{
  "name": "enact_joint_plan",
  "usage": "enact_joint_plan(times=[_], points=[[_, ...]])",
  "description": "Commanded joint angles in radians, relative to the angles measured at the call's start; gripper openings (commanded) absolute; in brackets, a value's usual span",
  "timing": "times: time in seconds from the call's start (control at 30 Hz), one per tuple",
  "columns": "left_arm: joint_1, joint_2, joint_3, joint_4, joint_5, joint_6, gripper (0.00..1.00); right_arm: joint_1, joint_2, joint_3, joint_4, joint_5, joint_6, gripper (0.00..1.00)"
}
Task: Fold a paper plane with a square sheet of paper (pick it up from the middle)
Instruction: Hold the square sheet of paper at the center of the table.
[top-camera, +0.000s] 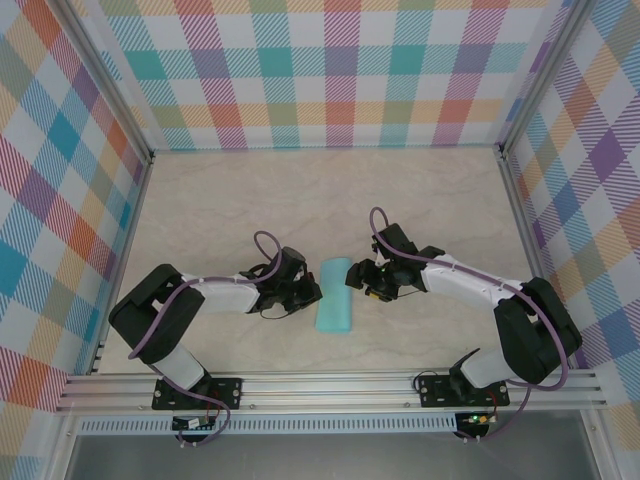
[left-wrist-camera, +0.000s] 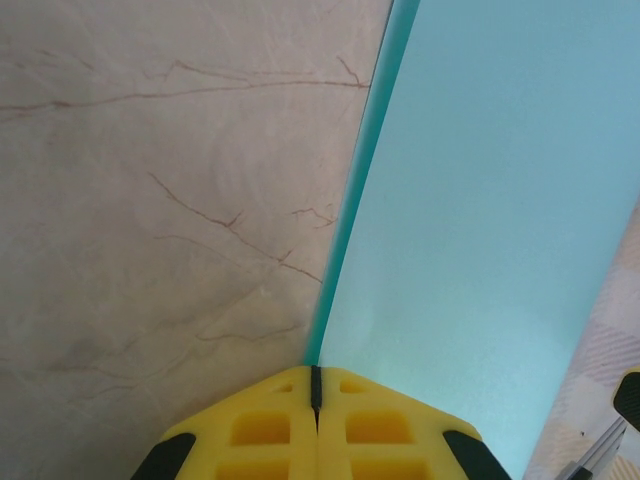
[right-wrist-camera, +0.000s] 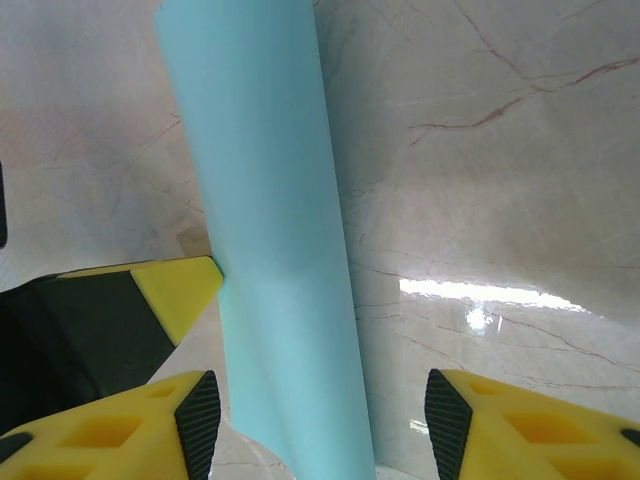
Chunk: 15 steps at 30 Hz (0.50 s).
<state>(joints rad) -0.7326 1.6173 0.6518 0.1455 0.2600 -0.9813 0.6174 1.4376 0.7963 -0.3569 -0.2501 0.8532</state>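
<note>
**Folded turquoise sheet lies between the two grippers at mid-table**

The sheet of paper, folded into a narrow turquoise band, lies flat on the marble-patterned table between the two arms. Its long side runs away from the bases.

The left gripper meets it from the left. In the left wrist view its yellow fingers are pressed together with no gap, and their tip sits right at the band's folded edge. Whether any paper is pinched between them cannot be told.

The right gripper comes in from the other side with its jaws apart. In the right wrist view its black-padded fingertips straddle the near end of the band, and bare table shows between the paper and one pad. The left gripper's yellow tip touches the band's opposite edge there.

Plaid walls enclose the table on three sides. An aluminium rail carries both bases. A purple cable loops over each wrist.
</note>
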Motion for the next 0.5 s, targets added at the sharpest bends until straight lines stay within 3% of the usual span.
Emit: enact_joint_plan(times=[0.0, 0.47], points=[[-0.017, -0.004, -0.012, 0.019, -0.004, -0.011, 0.01, 0.007, -0.008, -0.013, -0.001, -0.003, 0.007, 0.58], [-0.022, 0.019, -0.024, 0.025, -0.007, -0.007, 0.02, 0.007, -0.013, -0.014, 0.013, -0.021, 0.007, 0.53]])
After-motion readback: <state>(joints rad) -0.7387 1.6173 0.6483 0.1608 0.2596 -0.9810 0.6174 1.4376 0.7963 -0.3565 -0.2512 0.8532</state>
